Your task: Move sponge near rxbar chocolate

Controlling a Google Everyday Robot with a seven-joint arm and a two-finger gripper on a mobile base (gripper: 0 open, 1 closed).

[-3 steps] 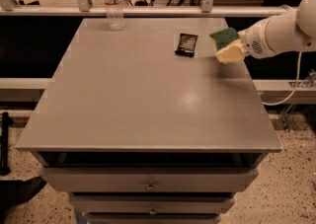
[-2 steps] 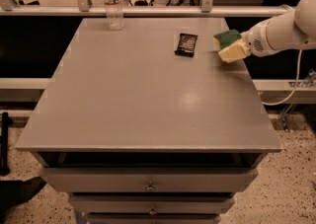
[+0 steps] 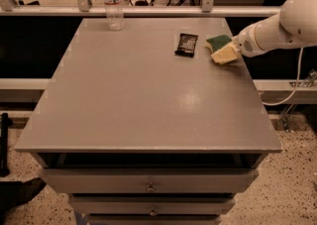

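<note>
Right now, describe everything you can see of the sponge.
The sponge shows a dark green top, roughly rectangular and lying about level. It sits at the far right of the grey table, just right of the rxbar chocolate, with a narrow gap between them. The hand reaches in from the right and meets its near right side. The pale yellow there is the sponge's foam.

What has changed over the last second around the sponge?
The gripper, against the sponge at the far right of the table, shifted slightly left. The sponge went with it toward the rxbar, narrowing the gap, though the two do not touch. The rxbar and the bottle stayed put.
</note>
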